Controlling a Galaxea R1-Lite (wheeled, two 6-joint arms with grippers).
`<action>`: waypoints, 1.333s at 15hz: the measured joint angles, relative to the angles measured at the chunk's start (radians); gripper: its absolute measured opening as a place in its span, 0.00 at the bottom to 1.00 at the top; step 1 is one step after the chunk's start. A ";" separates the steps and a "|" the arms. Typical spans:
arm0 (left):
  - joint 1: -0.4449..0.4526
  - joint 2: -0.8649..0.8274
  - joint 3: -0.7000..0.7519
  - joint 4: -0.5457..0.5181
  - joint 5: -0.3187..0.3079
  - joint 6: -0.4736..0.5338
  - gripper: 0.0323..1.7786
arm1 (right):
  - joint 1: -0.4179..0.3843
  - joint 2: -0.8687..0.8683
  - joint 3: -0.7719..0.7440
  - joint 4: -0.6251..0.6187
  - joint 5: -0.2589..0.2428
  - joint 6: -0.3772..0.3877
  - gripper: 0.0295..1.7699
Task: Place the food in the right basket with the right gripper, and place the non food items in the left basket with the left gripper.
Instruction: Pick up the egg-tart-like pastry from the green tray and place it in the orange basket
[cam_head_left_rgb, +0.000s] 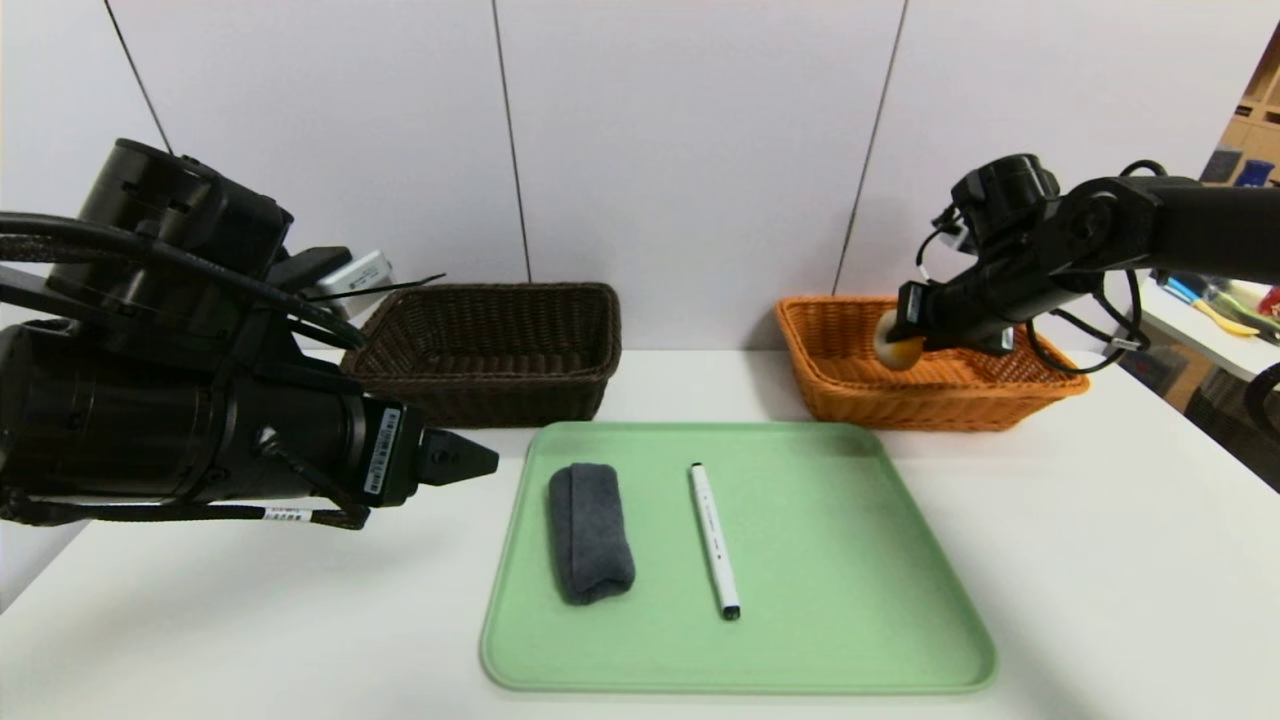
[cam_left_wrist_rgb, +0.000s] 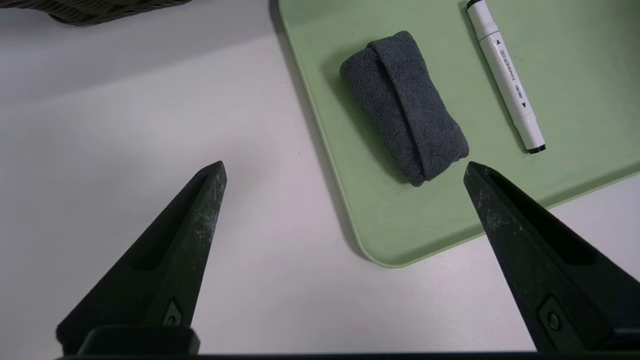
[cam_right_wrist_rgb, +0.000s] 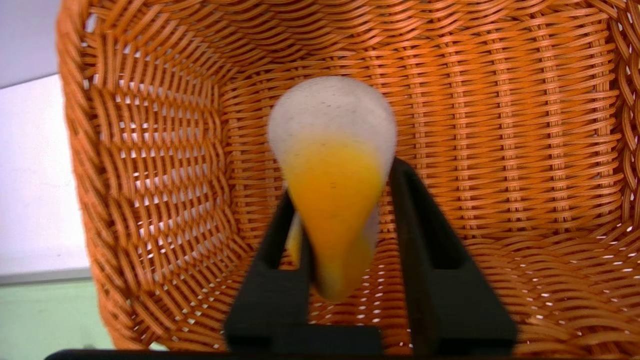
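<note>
A white-and-yellow fried egg (cam_head_left_rgb: 898, 348) hangs over the orange right basket (cam_head_left_rgb: 850, 395) between the fingers of my right gripper (cam_head_left_rgb: 902, 335). In the right wrist view the egg (cam_right_wrist_rgb: 332, 150) is blurred, and the right gripper (cam_right_wrist_rgb: 342, 182) has its jaws parted with gaps beside the egg's narrow end. A rolled grey towel (cam_head_left_rgb: 590, 545) and a white marker (cam_head_left_rgb: 714, 540) lie on the green tray (cam_head_left_rgb: 850, 560). My left gripper (cam_head_left_rgb: 470, 462) hovers open over the table left of the tray. In its wrist view, the left gripper (cam_left_wrist_rgb: 345, 167) is empty, near the towel (cam_left_wrist_rgb: 405, 105) and marker (cam_left_wrist_rgb: 505, 75).
The dark brown left basket (cam_head_left_rgb: 500, 350) stands behind the tray's left corner, and its rim (cam_left_wrist_rgb: 100, 10) shows in the left wrist view. A white wall runs behind both baskets. Shelves with clutter (cam_head_left_rgb: 1220, 300) sit off the table's right edge.
</note>
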 joint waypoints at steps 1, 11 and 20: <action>0.000 0.001 0.000 0.000 0.000 -0.001 0.95 | -0.004 0.007 0.000 0.001 0.001 0.001 0.41; 0.000 0.008 0.004 0.000 0.000 -0.003 0.95 | -0.030 0.059 -0.001 -0.017 0.003 0.001 0.81; 0.000 0.026 0.001 -0.001 0.001 -0.005 0.95 | -0.029 0.061 -0.001 -0.025 0.001 -0.017 0.92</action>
